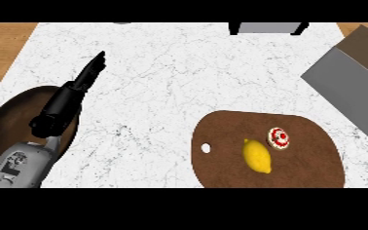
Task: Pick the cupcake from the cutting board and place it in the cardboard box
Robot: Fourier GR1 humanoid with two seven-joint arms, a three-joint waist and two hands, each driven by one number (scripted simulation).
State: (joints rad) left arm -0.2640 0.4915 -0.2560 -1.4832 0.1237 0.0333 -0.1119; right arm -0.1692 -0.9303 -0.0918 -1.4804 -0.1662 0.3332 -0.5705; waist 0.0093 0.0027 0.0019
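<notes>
White marble desk point(179, 78) carries a cutting board point(309, 175) with cupcake point(279, 138) beside lemon point(257, 156); left robot hand point(82, 80) released, fingers straight.

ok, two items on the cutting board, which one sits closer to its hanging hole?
The lemon. It lies nearer the hole at the left of the cutting board; the cupcake, red and white on top, sits further right.

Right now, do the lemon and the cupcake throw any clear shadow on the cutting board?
Head view: no clear shadow beside the lemon or the cupcake; the cutting board looks evenly lit; no glare on the marble counter; the left robot hand appears only as a black shape.
</notes>
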